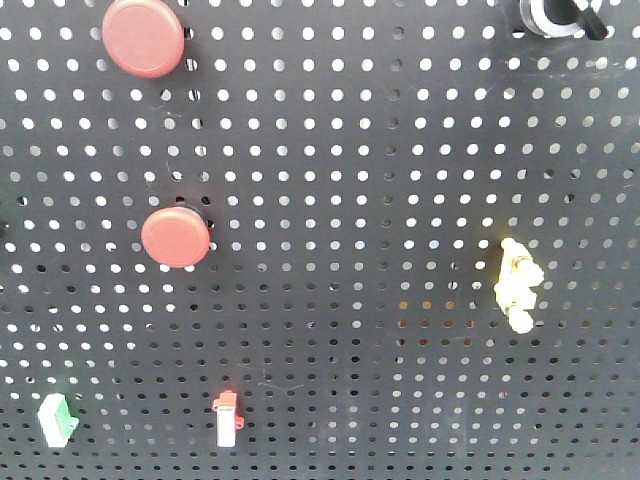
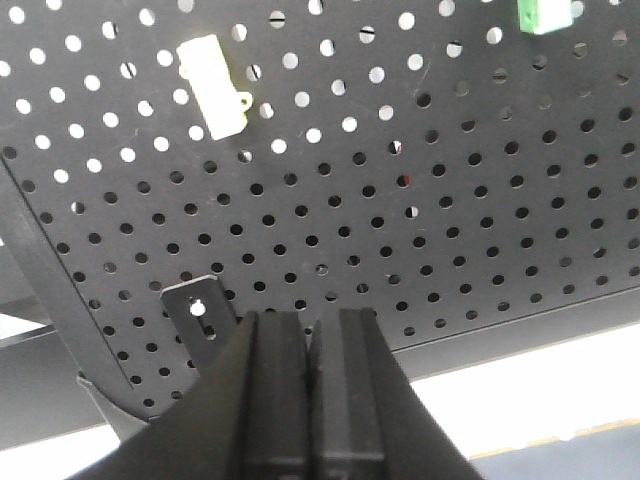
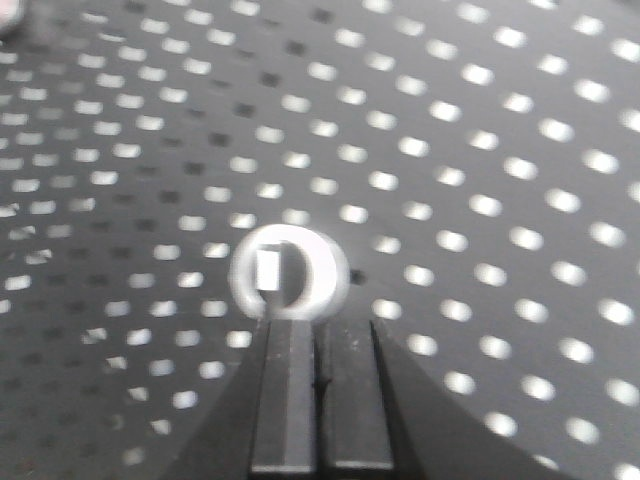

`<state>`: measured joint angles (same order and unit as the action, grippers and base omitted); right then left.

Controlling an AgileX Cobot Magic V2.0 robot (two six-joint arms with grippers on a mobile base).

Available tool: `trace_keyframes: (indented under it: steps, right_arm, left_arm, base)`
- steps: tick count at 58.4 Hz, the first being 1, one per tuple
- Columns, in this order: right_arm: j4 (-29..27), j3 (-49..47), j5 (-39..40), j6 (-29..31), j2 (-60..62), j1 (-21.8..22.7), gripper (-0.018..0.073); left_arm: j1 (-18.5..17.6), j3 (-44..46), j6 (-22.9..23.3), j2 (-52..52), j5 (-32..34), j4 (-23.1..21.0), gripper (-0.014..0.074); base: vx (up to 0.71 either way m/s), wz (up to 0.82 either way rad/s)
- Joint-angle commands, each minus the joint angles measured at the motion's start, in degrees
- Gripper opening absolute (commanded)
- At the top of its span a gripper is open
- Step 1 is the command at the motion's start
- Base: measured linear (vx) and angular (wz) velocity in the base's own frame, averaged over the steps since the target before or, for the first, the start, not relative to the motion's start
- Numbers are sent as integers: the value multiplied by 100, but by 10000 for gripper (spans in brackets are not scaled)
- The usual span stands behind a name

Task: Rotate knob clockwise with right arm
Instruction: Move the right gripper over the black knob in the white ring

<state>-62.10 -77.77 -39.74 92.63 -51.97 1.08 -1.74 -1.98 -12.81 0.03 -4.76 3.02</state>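
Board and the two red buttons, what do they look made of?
Board: likely thin sheet metal painted matte black; evenly punched round holes, faint scratches. Upper red button and lower red button: probably moulded plastic, smooth satin finish; uniform colour, soft highlights, rounded edges. Can't confirm from pictures alone.

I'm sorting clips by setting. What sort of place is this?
Likely a lab or workshop test rig, not a home: a black perforated panel carrying red round buttons, a pale yellow toggle and a small black knob.
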Motion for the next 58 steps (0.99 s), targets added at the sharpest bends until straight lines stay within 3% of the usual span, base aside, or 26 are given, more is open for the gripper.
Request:
trace_keyframes:
  steps: [1,8,14,21,28,42,58]
  right_arm:
    - [-177,-175,46,-35,0,-140,-7]
    - [-51,-175,49,-69,-64,-673,-7]
    - [290,-175,305,-508,-126,-1139,-7]
    - [879,-175,550,-840,-294,-1760,-7]
    - [1565,-175,1379,-1308,-334,-2164,-7]
    - [2083,-175,2054,-1395,-258,-2259,43]
    - [2137,-175,2049,-1395,-244,-2259,268]
  left_arm:
    - [-7,-91,18,79,476,-26,-6]
    - [-7,-91,18,79,476,-26,-6]
    - [-7,-91,18,79,476,-26,-6]
    - [-7,-91,18,79,476,-26,-6]
    - [-7,-91,18,79,476,-26,-6]
    - [-7,-91,18,79,476,-26,-6]
    - [-7,-91,18,79,476,-26,-6]
  base:
    - [0,0]
    - [0,0]
    - [0,0]
    - [0,0]
    - [0,0]
    - [0,0]
    - [0,0]
